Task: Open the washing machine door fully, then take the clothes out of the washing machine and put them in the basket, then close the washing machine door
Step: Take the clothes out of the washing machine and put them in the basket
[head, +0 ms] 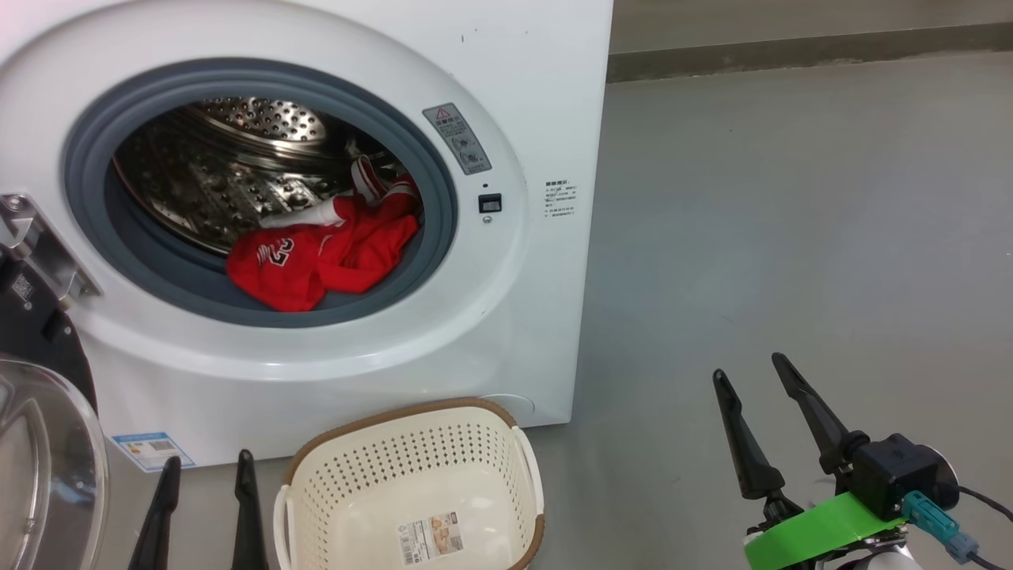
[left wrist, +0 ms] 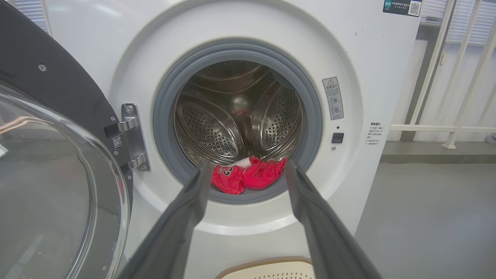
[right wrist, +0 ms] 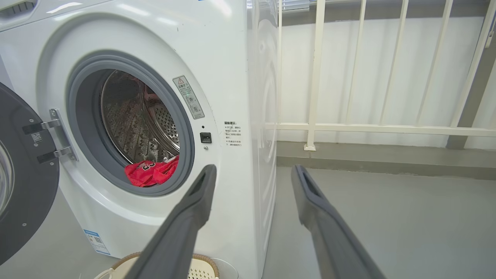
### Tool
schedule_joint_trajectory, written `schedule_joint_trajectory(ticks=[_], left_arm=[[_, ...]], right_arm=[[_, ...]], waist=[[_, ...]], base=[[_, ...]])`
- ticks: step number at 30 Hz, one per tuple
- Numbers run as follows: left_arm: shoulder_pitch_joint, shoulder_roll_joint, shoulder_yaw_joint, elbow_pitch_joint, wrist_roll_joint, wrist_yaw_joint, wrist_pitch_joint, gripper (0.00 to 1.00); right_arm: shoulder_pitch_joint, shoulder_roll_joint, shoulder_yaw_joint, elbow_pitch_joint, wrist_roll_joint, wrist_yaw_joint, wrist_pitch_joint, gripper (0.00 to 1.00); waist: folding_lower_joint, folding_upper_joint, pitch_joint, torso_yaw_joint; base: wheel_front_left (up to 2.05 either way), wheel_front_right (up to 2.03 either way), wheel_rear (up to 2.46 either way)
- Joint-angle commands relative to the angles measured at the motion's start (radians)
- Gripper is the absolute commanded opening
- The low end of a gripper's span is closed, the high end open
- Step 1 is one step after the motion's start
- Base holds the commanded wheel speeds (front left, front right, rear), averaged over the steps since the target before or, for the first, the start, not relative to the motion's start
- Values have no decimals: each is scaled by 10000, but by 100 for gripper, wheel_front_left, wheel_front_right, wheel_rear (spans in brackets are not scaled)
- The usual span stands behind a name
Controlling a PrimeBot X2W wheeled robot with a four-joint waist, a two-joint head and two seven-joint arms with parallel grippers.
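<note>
door (left wrist: 58, 174) stands swung wide at nine o'clock of the washing machine (head: 514, 79), so unloading is the step in hand. clothes (head: 316, 261) lie at the drum's front lip, toward five o'clock; basket (head: 411, 463) waits below at six. left hand (head: 208, 457) and right hand (head: 748, 364) both gape wide, holding nothing. next, i judge, one must reach in and pinch the red cloth.

A bare laundry space: a big white front-loading washing machine (head: 514, 63) stands on smooth grey floor (head: 791, 237) ahead of the left tool (head: 208, 461), with white metal railing (right wrist: 387, 129) beyond the right tool (right wrist: 254, 169).
</note>
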Motion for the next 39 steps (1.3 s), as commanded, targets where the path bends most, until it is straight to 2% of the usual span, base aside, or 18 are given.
schedule_joint_trajectory(ticks=[1, 16, 20, 32, 39], left_arm=[[-242, 54, 283, -257, 9, 79, -43, 100], [-223, 72, 239, -229, -64, 144, -55, 100], [-280, 4, 221, -258, -456, 74, -56, 100], [-1094, -97, 116, -268, -938, 217, -60, 100], [-2000, -58, -2, -31, -1036, 153, -60, 100]], right_arm=[[-312, -6, 249, -215, -38, 62, -65, 100], [-290, -6, 351, -203, -68, 62, -65, 100], [-291, -6, 335, -226, -166, 62, -65, 100], [-539, -6, 317, -429, -298, 62, -65, 100], [-966, -6, 404, -529, -476, 62, -65, 100]], waist=[[1, -1, -1, 4], [1, -1, 37, 150], [1, -1, 177, 240], [1, -1, 1020, 560], [1, -1, 1764, 731]], base=[[0, 0, 0], [0, 0, 0], [0, 0, 0], [0, 0, 0], [0, 0, 0]])
